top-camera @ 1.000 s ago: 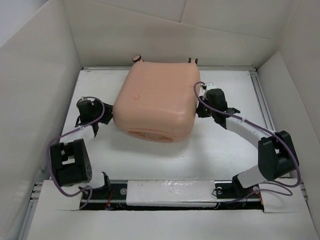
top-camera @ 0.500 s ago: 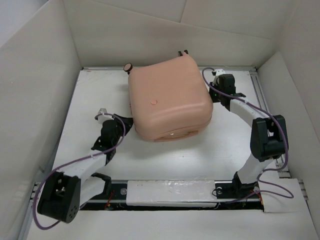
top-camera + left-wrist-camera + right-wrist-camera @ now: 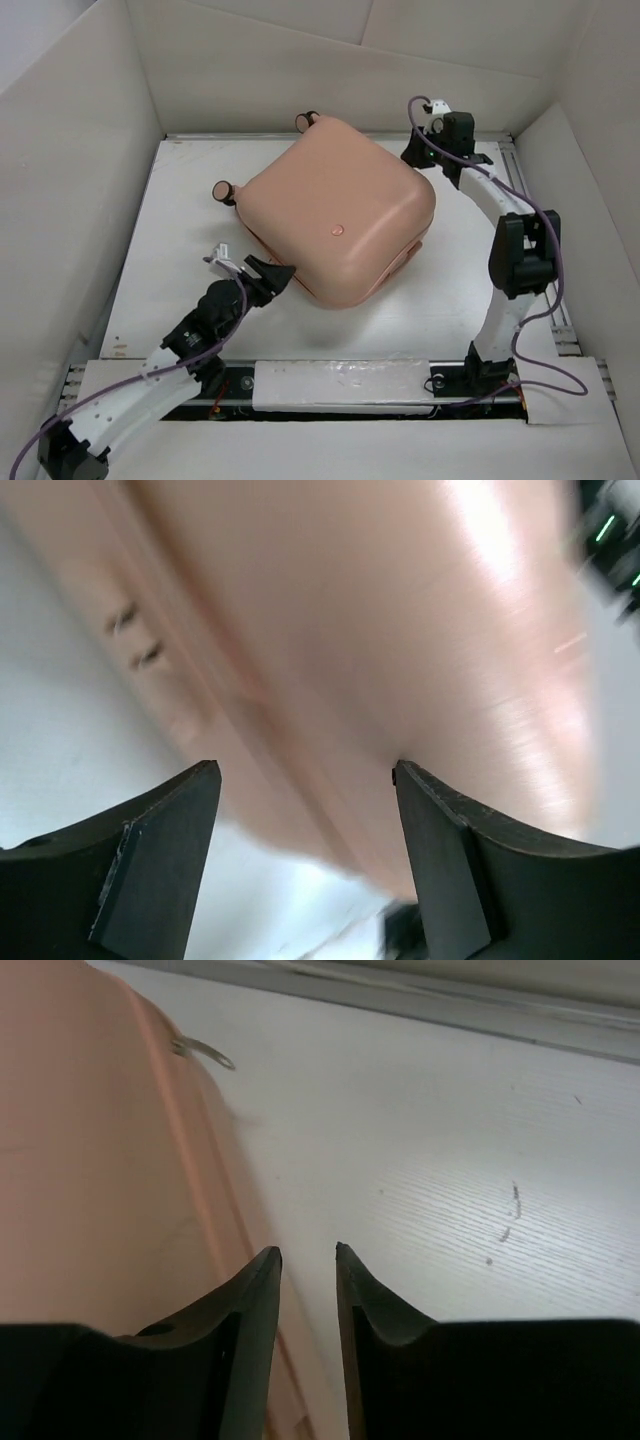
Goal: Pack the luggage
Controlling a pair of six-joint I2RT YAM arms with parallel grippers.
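The salmon-pink luggage [image 3: 335, 220] lies shut and flat on the white table, turned at an angle, with two wheels [image 3: 222, 190] showing at its far-left side. My left gripper [image 3: 275, 275] is open at the case's near-left corner; in the left wrist view the blurred pink shell [image 3: 380, 630] fills the space just beyond the gripper [image 3: 305, 770]. My right gripper [image 3: 425, 155] is at the case's far-right corner. In the right wrist view its jaws [image 3: 307, 1250] stand a narrow gap apart, empty, with the shell [image 3: 90, 1160] along the left finger.
White cardboard walls [image 3: 80, 200] enclose the table on the left, back and right. A metal rail [image 3: 520, 180] runs along the right edge. A zip pull [image 3: 205, 1052] sticks out from the case's seam. Bare tabletop [image 3: 480, 1160] lies to the right of the case.
The luggage has turned counter-clockwise, its wheels swinging from the far side to the far left. My left gripper moved nearer and right to its near-left corner; my right gripper moved farther back.
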